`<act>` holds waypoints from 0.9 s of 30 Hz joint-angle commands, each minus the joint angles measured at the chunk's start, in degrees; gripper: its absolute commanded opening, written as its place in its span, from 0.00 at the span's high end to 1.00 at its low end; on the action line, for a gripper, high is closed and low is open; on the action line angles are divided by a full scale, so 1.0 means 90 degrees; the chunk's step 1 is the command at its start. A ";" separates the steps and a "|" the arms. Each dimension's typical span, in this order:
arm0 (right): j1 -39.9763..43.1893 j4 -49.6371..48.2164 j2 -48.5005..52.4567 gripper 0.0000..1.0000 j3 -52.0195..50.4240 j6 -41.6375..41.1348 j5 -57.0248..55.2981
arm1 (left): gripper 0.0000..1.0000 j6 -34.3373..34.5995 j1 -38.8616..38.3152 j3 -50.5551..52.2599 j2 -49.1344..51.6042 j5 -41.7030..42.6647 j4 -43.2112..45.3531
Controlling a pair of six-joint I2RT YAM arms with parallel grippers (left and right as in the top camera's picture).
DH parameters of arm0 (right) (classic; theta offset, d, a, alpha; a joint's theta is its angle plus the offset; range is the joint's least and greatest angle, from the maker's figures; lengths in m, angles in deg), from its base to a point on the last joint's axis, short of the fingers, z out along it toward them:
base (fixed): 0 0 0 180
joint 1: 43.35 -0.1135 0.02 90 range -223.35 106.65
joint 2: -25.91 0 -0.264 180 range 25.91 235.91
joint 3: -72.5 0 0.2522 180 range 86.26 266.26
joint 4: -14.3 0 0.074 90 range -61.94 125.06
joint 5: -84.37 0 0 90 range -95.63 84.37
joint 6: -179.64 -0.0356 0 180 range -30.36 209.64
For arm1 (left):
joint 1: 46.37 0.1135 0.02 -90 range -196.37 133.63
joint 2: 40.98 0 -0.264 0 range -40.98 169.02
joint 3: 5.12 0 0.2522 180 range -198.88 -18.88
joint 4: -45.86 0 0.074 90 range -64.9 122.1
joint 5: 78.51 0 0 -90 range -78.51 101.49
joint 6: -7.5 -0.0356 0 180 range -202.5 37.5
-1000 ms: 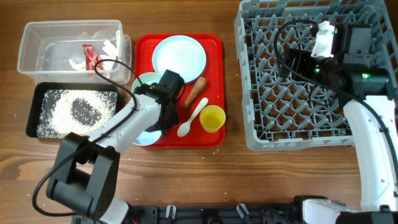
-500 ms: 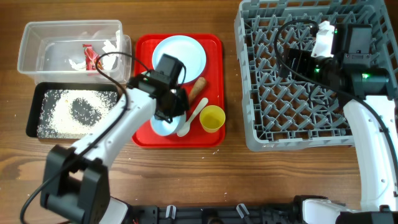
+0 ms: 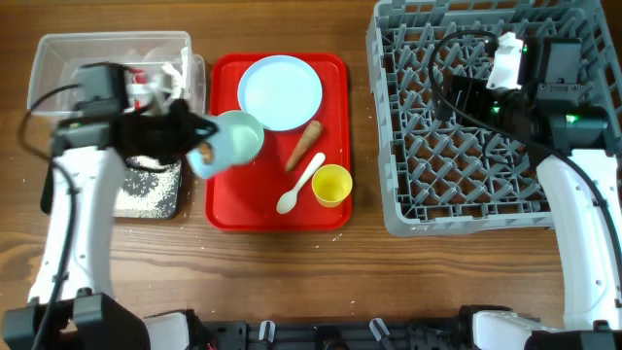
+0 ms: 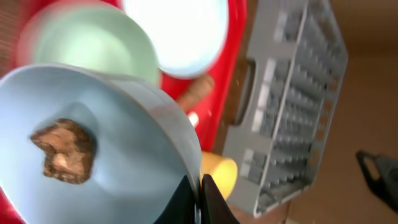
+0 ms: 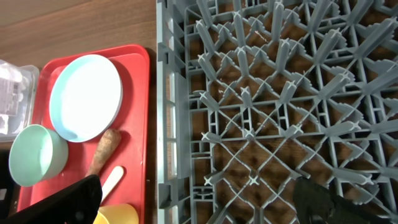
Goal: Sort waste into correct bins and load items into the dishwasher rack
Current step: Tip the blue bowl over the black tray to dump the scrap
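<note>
One rim pinch: left gripper (image 4: pixel 199 198) clamped on light blue bowl (image 4: pixel 124 124); probably light, stiff, slick, brown food lump (image 4: pixel 62 152) loose inside. Right gripper (image 5: pixel 199 199) spread wide, empty.

Plate (image 3: pixel 280 91), spoon (image 3: pixel 299 184) and cup (image 3: pixel 331 185) lie on the serving tray (image 3: pixel 243 199), tub (image 3: pixel 112 41) to its left, rack (image 3: pixel 457 219) right

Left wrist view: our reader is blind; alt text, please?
The left tool pinches the rim of a blue bowl holding a brown lump. Behind lie a red tray with plate, pale bowl and yellow cup, then the grey rack.
</note>
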 commanded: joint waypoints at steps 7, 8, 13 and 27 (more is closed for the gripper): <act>-0.0034 -0.0073 0.0053 0.00 0.0090 -0.0044 -0.0039 | 0.96 -0.1532 0.2404 -0.0075 0.0588 0.1175 -0.0090; -0.0034 -0.0075 0.0053 0.00 0.0090 -0.0044 -0.0039 | 0.96 -0.1722 0.2684 -0.0075 0.0780 0.1603 -0.0085; -0.0034 -0.0102 0.0053 0.00 0.0087 -0.0041 -0.0039 | 0.96 -0.2412 0.3648 -0.0075 0.1933 0.3793 -0.0083; -0.0034 -0.0143 0.0053 0.00 0.0090 -0.0034 -0.0044 | 0.96 -0.2157 0.4002 -0.0075 0.2790 0.5617 -0.0143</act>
